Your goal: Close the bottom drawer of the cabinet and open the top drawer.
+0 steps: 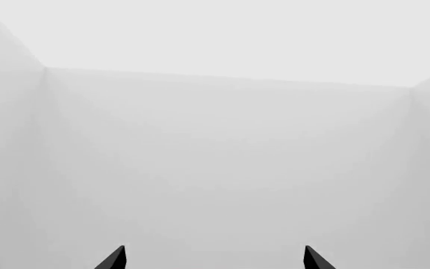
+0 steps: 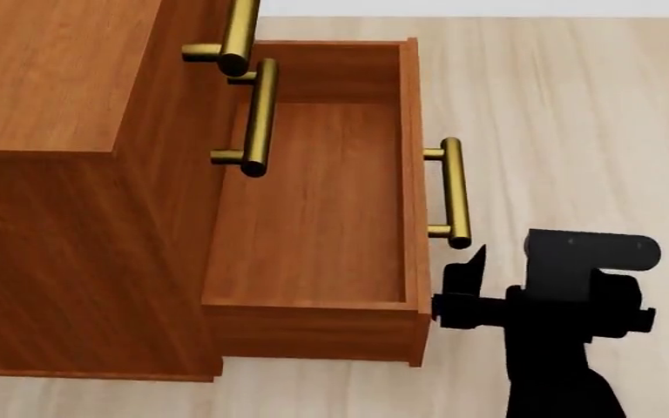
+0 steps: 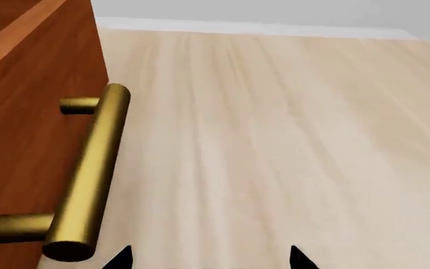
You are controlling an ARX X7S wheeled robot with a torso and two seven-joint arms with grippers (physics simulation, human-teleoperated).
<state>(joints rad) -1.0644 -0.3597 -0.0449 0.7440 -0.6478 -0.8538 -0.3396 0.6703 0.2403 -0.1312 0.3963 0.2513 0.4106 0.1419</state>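
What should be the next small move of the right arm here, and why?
Probably push the right gripper against the front of the bottom drawer beside its brass handle. The drawer stands fully pulled out of the cabinet, and the gripper is already close to the front near the handle, not gripping it.

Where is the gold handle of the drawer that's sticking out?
In the head view, the handle is on the front of the open bottom drawer, right of centre, just above the right end effector.
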